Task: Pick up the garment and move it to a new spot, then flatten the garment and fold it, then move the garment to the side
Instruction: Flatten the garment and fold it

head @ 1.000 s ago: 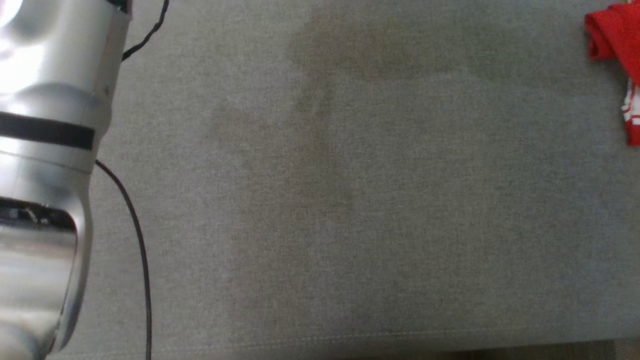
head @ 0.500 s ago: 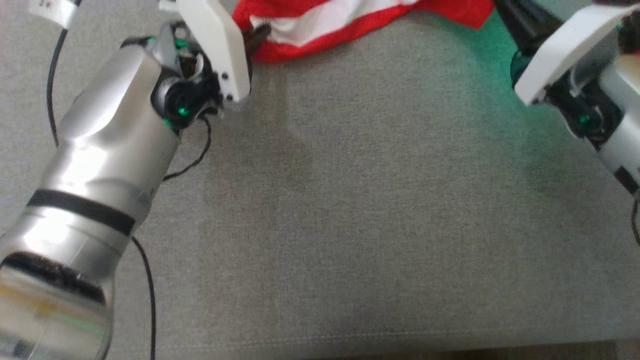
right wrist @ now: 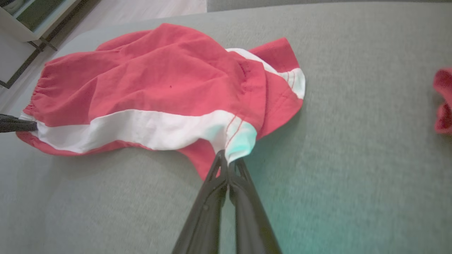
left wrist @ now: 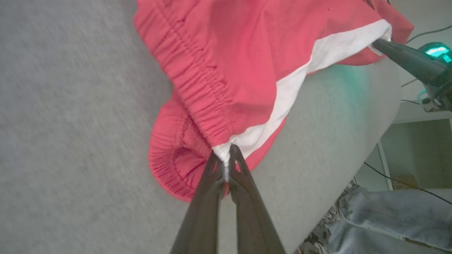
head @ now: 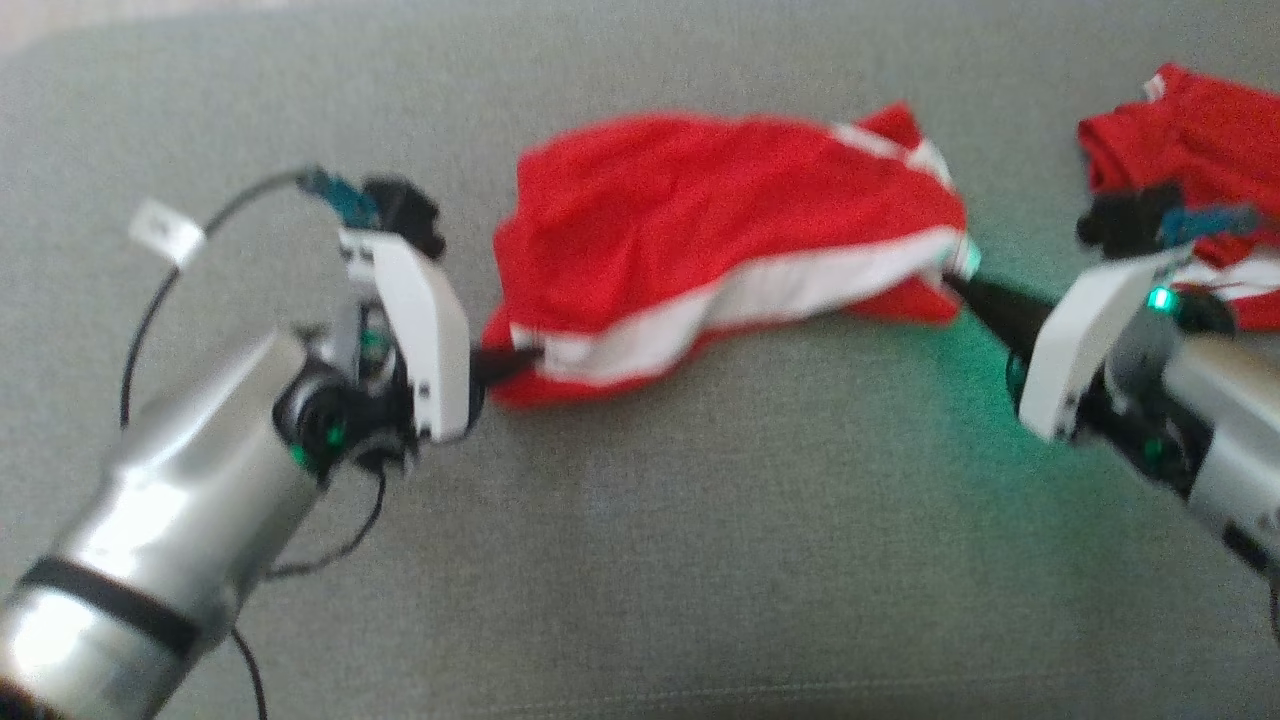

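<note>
The garment [head: 720, 220] is a pair of red shorts with a white side stripe, stretched across the grey cushion between my two arms. My left gripper [head: 515, 357] is shut on the waistband end of the stripe; the left wrist view shows the pinch [left wrist: 225, 160] on the gathered elastic of the garment [left wrist: 247, 70]. At the hem end my right gripper [head: 962, 285] is shut on the stripe's corner. In the right wrist view that gripper [right wrist: 227, 163] pinches the garment [right wrist: 159, 88], and the left fingertips [right wrist: 16, 124] show at the far left edge.
A second red garment [head: 1190, 150] lies bunched at the right of the grey cushion [head: 700, 560], beside my right wrist; it also shows as a red garment [right wrist: 444, 102] at the right wrist view's edge. A person's trouser leg [left wrist: 392, 218] is past the cushion's edge.
The head camera has tilted up, bringing the shorts and both grippers fully into the picture. Both grippers still hold the shorts by the stripe ends.
</note>
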Motion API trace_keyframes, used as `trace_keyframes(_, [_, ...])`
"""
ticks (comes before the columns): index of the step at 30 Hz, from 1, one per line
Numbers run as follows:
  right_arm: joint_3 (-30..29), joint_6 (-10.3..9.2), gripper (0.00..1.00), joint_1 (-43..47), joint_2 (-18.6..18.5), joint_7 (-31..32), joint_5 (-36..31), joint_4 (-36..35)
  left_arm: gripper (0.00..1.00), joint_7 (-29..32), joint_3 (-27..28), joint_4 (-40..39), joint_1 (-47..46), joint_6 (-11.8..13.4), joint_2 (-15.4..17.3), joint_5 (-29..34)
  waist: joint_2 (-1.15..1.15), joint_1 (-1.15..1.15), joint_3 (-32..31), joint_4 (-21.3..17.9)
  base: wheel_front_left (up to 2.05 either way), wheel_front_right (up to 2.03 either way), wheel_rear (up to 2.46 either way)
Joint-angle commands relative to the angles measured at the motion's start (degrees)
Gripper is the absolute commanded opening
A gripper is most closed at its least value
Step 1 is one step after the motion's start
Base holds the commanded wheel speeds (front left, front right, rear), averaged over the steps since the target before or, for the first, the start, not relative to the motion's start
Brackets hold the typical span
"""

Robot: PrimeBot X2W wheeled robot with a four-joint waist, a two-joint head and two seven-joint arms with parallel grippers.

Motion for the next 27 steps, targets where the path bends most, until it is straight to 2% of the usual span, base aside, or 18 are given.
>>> trace_keyframes(1, [-0.26, 0.42, 0.00, 3.29, -2.33, 0.27, 0.04, -1.27, 0.00, 1.16, 1.24, -3.28, 0.10, -0.36, 3.68, -1.57, 0.00, 0.00, -4.24, 0.17, 0.00, 0.00, 0.00])
trace_keyframes(9, [-0.09, 0.42, 0.00, 11.51, -3.89, 3.85, 1.74, -2.75, 0.00, 2.75, -1.01, -9.32, 8.42, -0.36, 8.14, -5.99, 0.00, 0.00, -10.19, 0.75, 0.00, 0.00, 0.00])
trace_keyframes(10, [-0.08, 0.42, 0.11, 12.25, -3.94, 4.61, 1.75, -2.69, 0.00, 2.72, -1.19, -9.53, 9.18, -0.36, 8.46, -6.27, 0.00, 0.00, -10.75, 0.78, 0.00, 0.00, 0.00])
trace_keyframes(11, [-0.07, 0.42, 0.34, 12.94, -3.84, 5.30, 1.84, -2.64, 0.00, 2.67, -1.35, -9.61, 9.80, -0.36, 8.67, -6.48, 0.00, 0.00, -11.27, 0.80, 0.00, 0.00, 0.00])
trace_keyframes(12, [-0.07, 0.42, 0.70, 13.51, -3.65, 5.83, 2.07, -2.62, 0.00, 2.65, -1.50, -9.62, 10.31, -0.36, 8.81, -6.66, 0.00, 0.00, -11.73, 0.78, 0.00, 0.00, 0.00])
trace_keyframes(13, [-0.06, 0.42, 1.00, 14.18, -3.26, 6.47, 2.26, -2.40, 0.19, 2.37, -1.60, -9.31, 11.08, -0.36, 8.88, -7.01, 0.00, 0.00, -12.50, 0.70, 0.00, 0.00, 0.00])
trace_keyframes(14, [-0.06, 0.42, 1.00, 14.35, -3.06, 6.67, 2.21, -2.22, 0.79, 2.14, -1.68, -9.06, 11.34, -0.36, 8.89, -6.97, 0.00, 0.00, -12.81, 0.66, 0.00, 0.00, 0.00])
trace_keyframes(15, [-0.06, 0.42, 1.00, 14.45, -2.87, 6.64, 2.21, -2.08, 1.00, 2.08, -1.91, -8.88, 11.53, -0.36, 8.92, -6.85, 0.00, 0.00, -13.03, 0.60, 0.00, 0.00, 0.00])
trace_keyframes(22, [-1.22, 0.42, 1.00, 15.52, -4.70, 5.08, 3.54, -2.95, 1.00, 0.93, -1.89, -9.97, 12.28, -0.36, 10.22, -7.27, 0.00, 0.00, -14.45, 0.82, 0.00, 0.00, 0.00])
trace_keyframes(27, [-3.64, 0.42, 1.00, 17.01, -6.26, -0.59, 3.96, -4.42, 1.00, -2.67, -0.64, -11.15, 12.89, -0.36, 11.20, -6.88, 0.00, 0.00, -14.84, 1.08, 0.00, 0.00, 0.00])
